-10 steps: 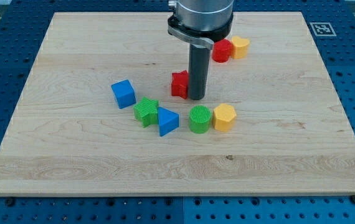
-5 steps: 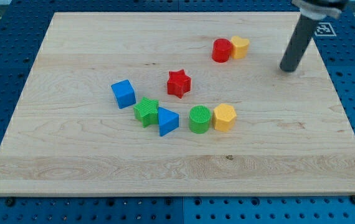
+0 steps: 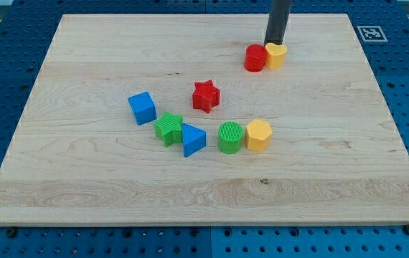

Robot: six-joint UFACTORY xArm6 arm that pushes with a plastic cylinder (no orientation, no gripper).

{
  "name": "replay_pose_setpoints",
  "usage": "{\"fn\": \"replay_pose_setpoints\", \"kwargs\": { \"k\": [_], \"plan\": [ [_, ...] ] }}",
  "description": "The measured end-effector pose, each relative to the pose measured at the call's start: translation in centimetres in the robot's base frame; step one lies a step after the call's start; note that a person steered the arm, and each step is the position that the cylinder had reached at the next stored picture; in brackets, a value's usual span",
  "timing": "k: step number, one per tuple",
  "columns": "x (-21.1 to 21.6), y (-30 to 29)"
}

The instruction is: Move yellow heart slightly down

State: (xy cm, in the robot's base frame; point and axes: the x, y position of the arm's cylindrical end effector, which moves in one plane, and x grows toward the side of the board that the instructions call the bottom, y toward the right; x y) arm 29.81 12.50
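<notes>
The yellow heart (image 3: 277,54) lies near the view's top right of the wooden board, touching a red cylinder (image 3: 255,58) on its left. My tip (image 3: 273,44) stands just above the yellow heart, at its upper edge, touching or nearly touching it. The dark rod rises from there out of the view's top.
A red star (image 3: 206,95) lies mid-board. Below it run a blue cube (image 3: 142,108), a green star (image 3: 168,128), a blue triangle (image 3: 193,139), a green cylinder (image 3: 229,137) and a yellow hexagon (image 3: 258,135). The board's (image 3: 82,186) right edge is near.
My tip went from beside the red star to the board's right side, then came back left to just above the yellow heart. No block but the red star has visibly moved.
</notes>
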Motion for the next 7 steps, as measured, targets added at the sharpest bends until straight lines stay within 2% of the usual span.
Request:
{"fn": "replay_pose_setpoints", "kwargs": {
  "k": [1, 5, 7],
  "plan": [
    [1.2, 0.0],
    [1.5, 1.4],
    [3.9, 1.4]
  ]
}}
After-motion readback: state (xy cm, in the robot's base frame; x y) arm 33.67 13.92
